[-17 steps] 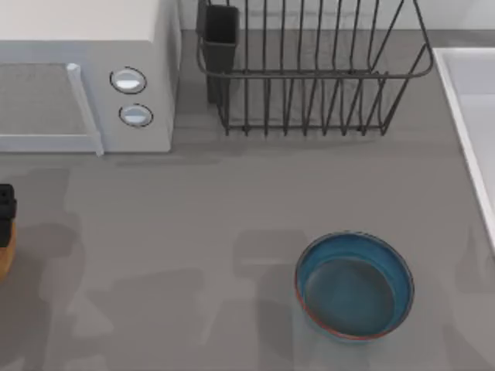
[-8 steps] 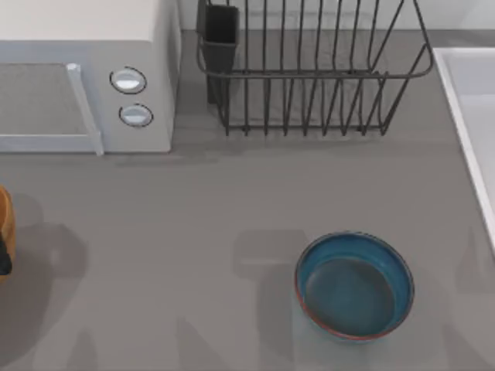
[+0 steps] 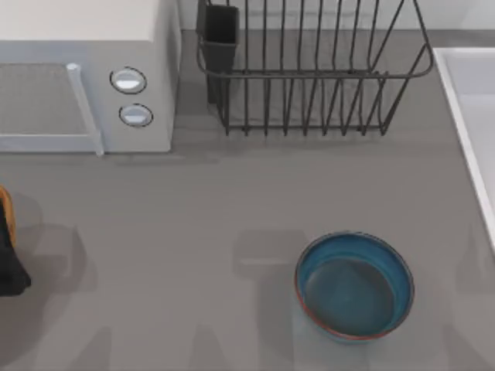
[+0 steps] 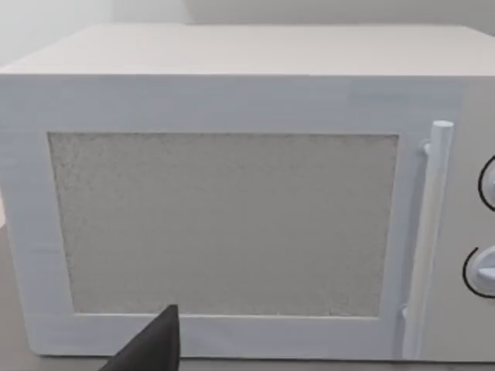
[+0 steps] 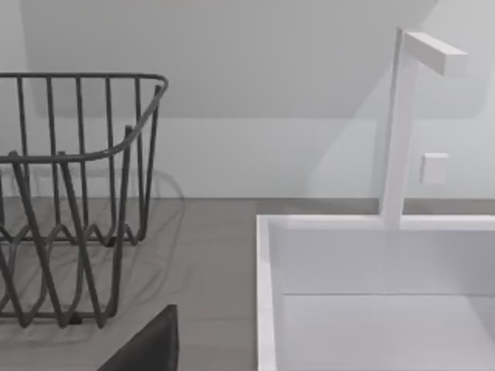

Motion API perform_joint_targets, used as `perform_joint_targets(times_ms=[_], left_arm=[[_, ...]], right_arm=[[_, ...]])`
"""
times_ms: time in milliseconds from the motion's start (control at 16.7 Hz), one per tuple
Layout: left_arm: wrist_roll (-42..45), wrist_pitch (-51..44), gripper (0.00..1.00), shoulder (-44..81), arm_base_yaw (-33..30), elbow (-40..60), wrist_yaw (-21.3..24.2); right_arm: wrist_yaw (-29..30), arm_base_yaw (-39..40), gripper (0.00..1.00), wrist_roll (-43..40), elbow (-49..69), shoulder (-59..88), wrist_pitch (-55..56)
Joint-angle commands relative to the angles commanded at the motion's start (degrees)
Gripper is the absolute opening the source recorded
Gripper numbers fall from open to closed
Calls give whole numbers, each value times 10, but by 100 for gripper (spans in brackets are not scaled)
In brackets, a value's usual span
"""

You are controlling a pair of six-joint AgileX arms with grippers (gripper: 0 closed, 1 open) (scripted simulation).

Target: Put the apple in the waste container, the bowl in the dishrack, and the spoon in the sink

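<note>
The blue bowl point(image 3: 354, 286) with its reddish-brown rim stands upright on the grey counter, right of centre and near the front. Behind it at the back is the dark wire dishrack point(image 3: 309, 73) point(image 5: 69, 201), holding nothing, with its utensil cup point(image 3: 220, 35) at its left corner. The pale sink point(image 3: 468, 108) point(image 5: 371, 301) runs along the right edge. My left gripper point(image 3: 9, 267) is at the far left edge, well away from the bowl; a dark part of it point(image 4: 151, 348) faces the microwave. A dark part of my right gripper point(image 5: 151, 344) shows before the dishrack and sink. The apple and spoon are out of view; only an orange edge of the waste container shows at the far left.
A white microwave point(image 3: 85, 77) point(image 4: 232, 209) with two round knobs and a bar handle fills the back left corner. A white faucet point(image 5: 402, 116) rises behind the sink. Bare grey counter lies between the microwave, the dishrack and the bowl.
At the left edge of the top view, my left arm has shifted toward the front of the table and its shadows moved with it. The bowl has stayed put.
</note>
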Motion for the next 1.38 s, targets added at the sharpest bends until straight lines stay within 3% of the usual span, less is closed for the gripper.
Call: perform_joint_targets(times_ms=[300, 540, 1380], left_arm=[[0, 0, 100, 0, 0, 0, 0], [0, 0, 100, 0, 0, 0, 0], [0, 0, 100, 0, 0, 0, 0]], right_arm=[[0, 2, 100, 3, 6, 6, -5], [1, 34, 100, 34, 82, 91, -77], [-2, 244, 100, 249, 590, 772, -557]])
